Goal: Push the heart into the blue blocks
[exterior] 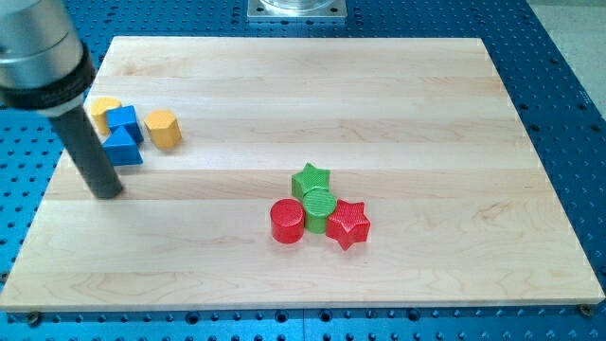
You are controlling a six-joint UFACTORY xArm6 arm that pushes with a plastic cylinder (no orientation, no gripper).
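Note:
A yellow block with a rounded top, seemingly the heart [104, 109], lies near the view's left edge, partly hidden behind my rod. It touches a blue block [125, 121] on its right. A second blue block, roughly triangular [123, 149], lies just below that one. My tip [107, 193] rests on the board just below and to the left of the blue triangular block, a short way below the heart.
A yellow hexagonal block [164, 128] lies just right of the blue blocks. Near the middle, toward the view's bottom, a green star [310, 179], a green cylinder [319, 208], a red cylinder [287, 221] and a red star [347, 224] cluster together on the wooden board [426, 142].

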